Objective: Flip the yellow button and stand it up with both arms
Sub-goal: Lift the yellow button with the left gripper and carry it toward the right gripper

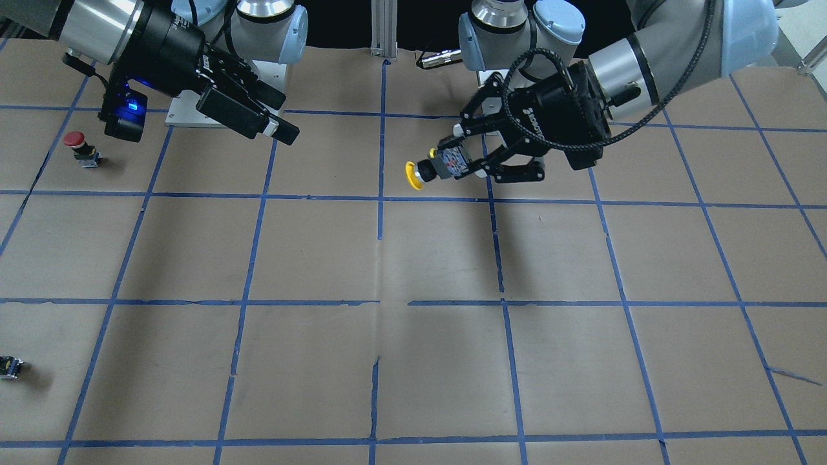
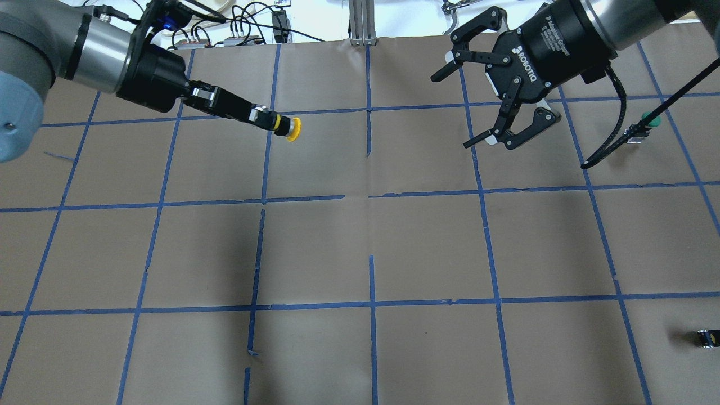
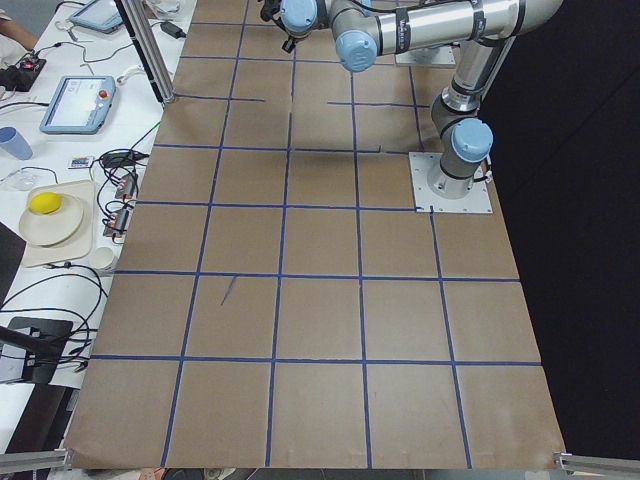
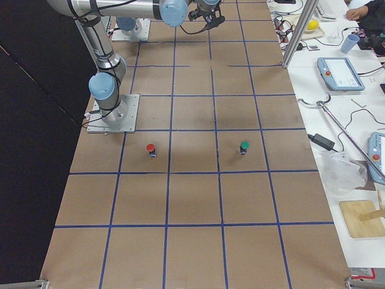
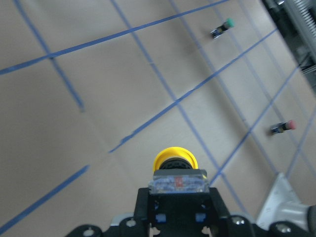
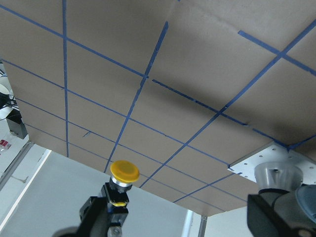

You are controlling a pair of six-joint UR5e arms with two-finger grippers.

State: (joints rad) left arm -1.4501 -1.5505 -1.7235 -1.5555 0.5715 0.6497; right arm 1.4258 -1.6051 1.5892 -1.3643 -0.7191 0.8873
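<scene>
My left gripper (image 2: 264, 118) is shut on the grey-black base of the yellow button (image 2: 291, 129). It holds the button in the air, lying sideways, with the yellow cap pointing toward the table's middle. The same grip shows in the front view, with the gripper (image 1: 462, 159) around the base and the button's cap (image 1: 413, 175) to the side. It also shows in the left wrist view (image 5: 175, 160). My right gripper (image 2: 451, 111) is open and empty, hovering well apart from the button, its jaws turned toward it. The right wrist view shows the button (image 6: 124, 171) from in front.
A red-capped button (image 1: 77, 146) and a green-capped button (image 2: 649, 119) stand upright on the table on my right side. A tiny black part with a yellow mark (image 2: 706, 337) at the right edge of the top view is the red-capped button's base. A metal post (image 2: 360, 19) stands at the table's edge.
</scene>
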